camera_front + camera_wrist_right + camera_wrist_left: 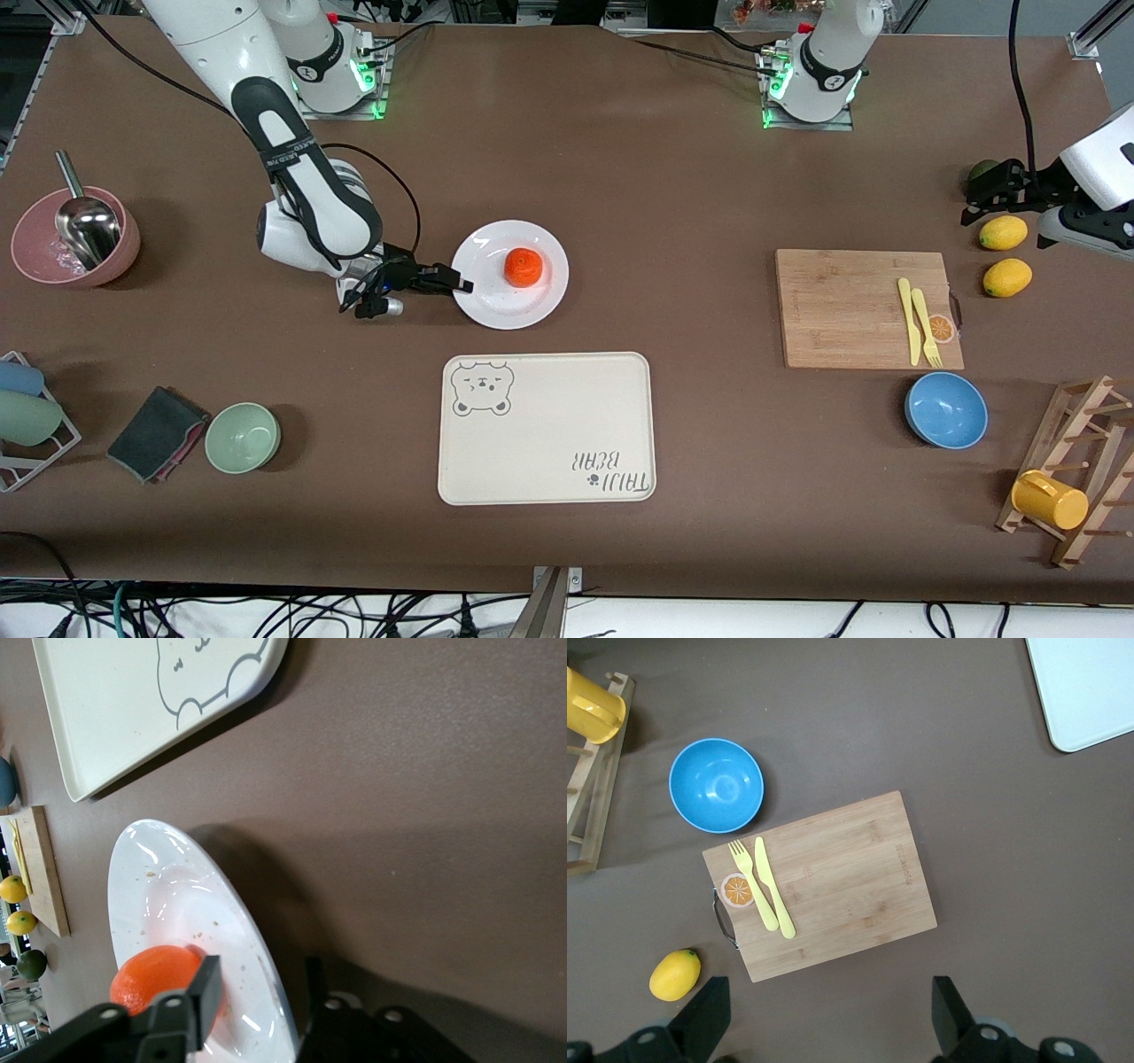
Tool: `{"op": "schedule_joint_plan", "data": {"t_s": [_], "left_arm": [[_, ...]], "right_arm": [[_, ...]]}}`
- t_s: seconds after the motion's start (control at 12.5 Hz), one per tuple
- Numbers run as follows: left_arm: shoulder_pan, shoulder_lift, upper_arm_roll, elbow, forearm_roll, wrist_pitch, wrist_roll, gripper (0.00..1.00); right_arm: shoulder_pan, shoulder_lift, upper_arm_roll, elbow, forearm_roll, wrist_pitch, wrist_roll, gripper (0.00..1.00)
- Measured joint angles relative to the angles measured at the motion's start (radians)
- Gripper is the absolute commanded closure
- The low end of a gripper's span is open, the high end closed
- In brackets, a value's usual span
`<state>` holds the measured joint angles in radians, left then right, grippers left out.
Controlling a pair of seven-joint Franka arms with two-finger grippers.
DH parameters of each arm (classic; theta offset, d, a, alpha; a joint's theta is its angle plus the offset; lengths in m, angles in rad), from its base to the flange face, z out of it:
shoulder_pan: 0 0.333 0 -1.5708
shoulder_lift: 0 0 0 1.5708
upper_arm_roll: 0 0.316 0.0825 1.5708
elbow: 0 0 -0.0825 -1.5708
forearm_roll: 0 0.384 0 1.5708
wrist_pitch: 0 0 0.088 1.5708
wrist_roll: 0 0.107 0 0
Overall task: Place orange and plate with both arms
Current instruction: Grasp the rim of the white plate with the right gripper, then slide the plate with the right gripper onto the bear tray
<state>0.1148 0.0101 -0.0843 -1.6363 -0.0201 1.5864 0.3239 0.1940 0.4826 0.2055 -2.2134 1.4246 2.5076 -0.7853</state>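
The orange (523, 267) lies on the white plate (509, 306), which rests on the table beside the cream bear tray (549, 434), farther from the front camera than it. My right gripper (456, 283) is low at the plate's rim toward the right arm's end, open, with one finger over the inside and one outside the rim. In the right wrist view the gripper (261, 970) straddles the plate's rim (177, 886) close to the orange (151, 979). My left gripper (979, 199) hangs open and empty over the table near the lemons; in its wrist view it (828, 1019) is beside the cutting board (842, 877).
A cutting board (842, 310) holds a yellow knife and fork. Two lemons (1003, 232) and a blue bowl (946, 410) lie near it. A rack with a yellow cup (1050, 501) stands at the left arm's end. A green bowl (242, 437), dark cloth (155, 434) and pink bowl (75, 239) sit at the right arm's end.
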Motion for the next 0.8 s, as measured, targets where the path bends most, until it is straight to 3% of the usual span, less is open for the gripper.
{"op": "schedule_joint_plan", "data": {"t_s": [0.32,0.8], "left_arm": [[0.001,0.004,0.003,0.001,0.0,0.0,0.004,0.0],[0.001,0.02,0.003,0.001,0.0,0.0,0.019,0.0]], "right_arm": [[0.0,0.011,0.003,-0.003,0.019,0.009,-0.028,1.0],[-0.008,0.002,0.011,0.0,0.028,-0.002,-0.037,1.0]]}}
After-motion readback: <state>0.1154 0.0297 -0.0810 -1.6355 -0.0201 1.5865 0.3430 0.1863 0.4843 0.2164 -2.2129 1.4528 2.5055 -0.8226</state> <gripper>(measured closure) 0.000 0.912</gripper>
